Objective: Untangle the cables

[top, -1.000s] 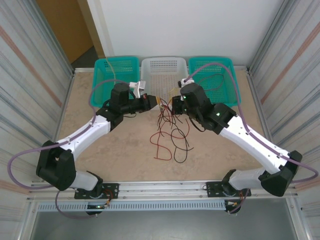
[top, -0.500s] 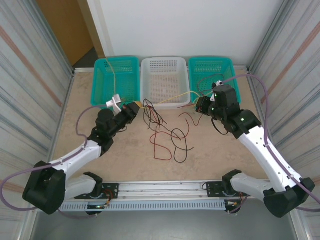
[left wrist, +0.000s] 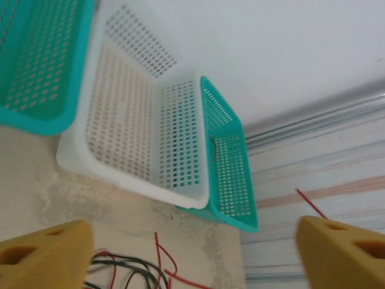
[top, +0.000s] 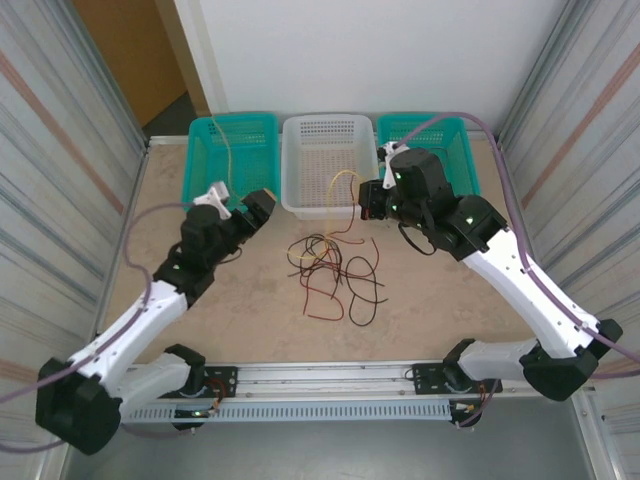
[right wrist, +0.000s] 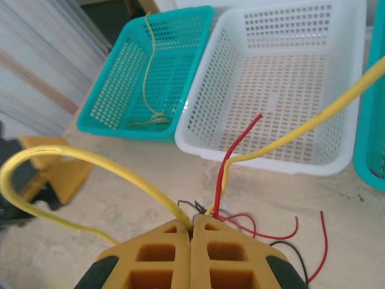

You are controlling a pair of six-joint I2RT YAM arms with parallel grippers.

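Several thin cables (top: 335, 275), red and black, lie in a loose looping tangle on the table (top: 200, 310), just in front of the white basket (top: 330, 207). Right gripper (right wrist: 192, 224) is pressed together, pinching a yellow cable (right wrist: 78, 158) that arcs upward. Left gripper (top: 257, 207) is spread wide, left of the tangle.

Red, black and yellow cables (top: 330, 272) in one messy knot

The thin red cable (top: 312, 300) and black cable (top: 362, 303) lie flat on the table (top: 220, 320), looped over each other mid-table. The yellow cable (right wrist: 90, 159) arches up out of the pile, pinched in the right gripper (right wrist: 192, 224), with a red strand rising right beside it.
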